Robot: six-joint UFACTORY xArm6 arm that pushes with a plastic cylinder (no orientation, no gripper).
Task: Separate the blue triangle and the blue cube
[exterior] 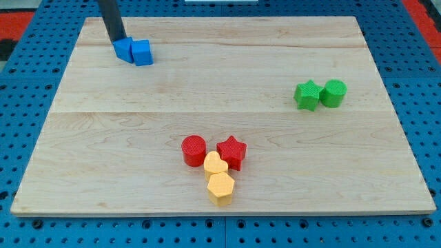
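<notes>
My tip (119, 41) touches the blue triangle (124, 49), which abuts the blue cube (142, 52).

We are looking at a lab bench or robot test rig, not a home or shop. A pale wooden board (227, 117) is lying on a blue perforated base (21, 76) whose regular grid of holes is showing on the left, right and near sides. At the far corners, strips of red perforated panel (27, 14) are peeking in. Small printed-looking coloured blocks, such as the green star (307, 95), are sitting on the board like test pieces.
</notes>
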